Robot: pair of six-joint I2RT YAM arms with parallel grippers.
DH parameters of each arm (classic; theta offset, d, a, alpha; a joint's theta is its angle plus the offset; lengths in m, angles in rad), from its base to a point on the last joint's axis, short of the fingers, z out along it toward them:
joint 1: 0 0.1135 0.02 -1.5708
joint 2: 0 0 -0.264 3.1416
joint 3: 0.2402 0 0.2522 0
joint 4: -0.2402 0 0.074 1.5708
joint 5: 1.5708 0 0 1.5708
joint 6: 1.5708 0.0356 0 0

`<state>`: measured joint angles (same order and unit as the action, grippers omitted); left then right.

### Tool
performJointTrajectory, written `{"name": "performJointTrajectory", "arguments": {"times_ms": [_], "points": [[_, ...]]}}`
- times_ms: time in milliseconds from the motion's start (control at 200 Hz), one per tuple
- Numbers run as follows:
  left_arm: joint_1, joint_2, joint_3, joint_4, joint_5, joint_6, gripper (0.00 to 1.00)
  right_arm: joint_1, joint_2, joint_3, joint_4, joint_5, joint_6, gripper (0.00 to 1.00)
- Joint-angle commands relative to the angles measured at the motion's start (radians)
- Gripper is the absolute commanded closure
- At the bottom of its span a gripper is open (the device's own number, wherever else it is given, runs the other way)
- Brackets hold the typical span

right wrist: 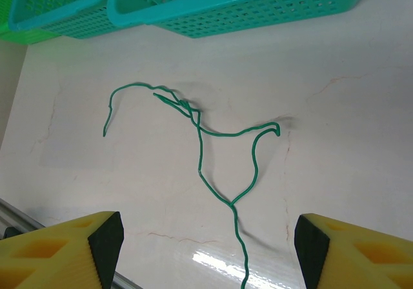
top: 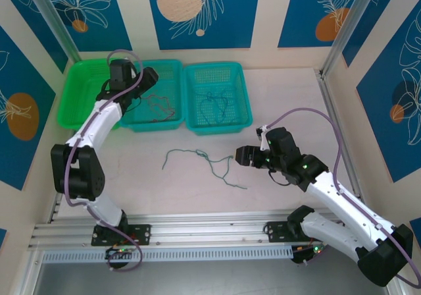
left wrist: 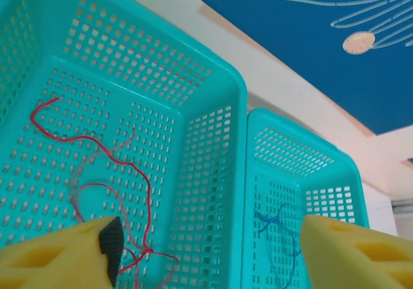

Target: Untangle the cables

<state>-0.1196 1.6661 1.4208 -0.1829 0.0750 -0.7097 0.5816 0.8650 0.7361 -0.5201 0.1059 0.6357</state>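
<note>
From here I see my left gripper (top: 143,79) hanging over the middle basket (top: 161,128) in the row along the table's (top: 283,97) far edge. In its wrist view the jaws (left wrist: 208,250) stand wide apart with nothing between them. On that basket's floor, a red cable (left wrist: 122,163) loops across a pale greyish cable (left wrist: 77,186). The right basket (left wrist: 290,153) beside it holds a blue cable (left wrist: 277,228). The green cables (top: 210,160) lie twisted together on the bare middle of the table, nearer its near edge. My right gripper (top: 242,155) sits just beside their right end, also spread wide and gripping nothing. One green strand (right wrist: 200,134) runs down between its fingers.
</note>
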Motion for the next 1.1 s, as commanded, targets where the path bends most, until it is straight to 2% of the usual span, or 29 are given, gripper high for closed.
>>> {"name": "performJointTrajectory", "arguments": {"times_ms": [0,150,290,370,540,630,885,1090], "points": [[0.006,-0.074,-0.017,0.01,-0.021,-0.013,0.25,-0.006,-0.012,0.024,-0.019,0.017,-0.004,0.27],[-0.003,-0.182,-0.09,0.026,0.038,-0.07,0.25,-0.007,-0.007,0.011,0.008,0.006,0.007,0.27],[-0.066,-0.337,-0.246,0.07,0.042,-0.16,0.27,-0.008,0.014,0.007,0.038,-0.015,0.02,0.27],[-0.128,-0.427,-0.346,0.081,0.024,-0.216,0.29,-0.006,0.032,0.006,0.054,-0.033,0.022,0.27],[-0.337,-0.602,-0.585,0.137,-0.098,-0.309,0.3,0.013,0.089,0.014,0.095,-0.092,0.011,0.27],[-0.393,-0.656,-0.688,0.14,-0.132,-0.332,0.3,0.04,0.134,0.04,0.092,-0.109,0.002,0.27],[-0.408,-0.669,-0.849,0.022,-0.153,-0.282,0.3,0.188,0.358,0.154,0.009,-0.076,-0.055,0.28],[-0.408,-0.564,-0.864,0.007,-0.224,-0.219,0.29,0.302,0.625,0.283,-0.028,0.162,-0.009,0.29]]}}
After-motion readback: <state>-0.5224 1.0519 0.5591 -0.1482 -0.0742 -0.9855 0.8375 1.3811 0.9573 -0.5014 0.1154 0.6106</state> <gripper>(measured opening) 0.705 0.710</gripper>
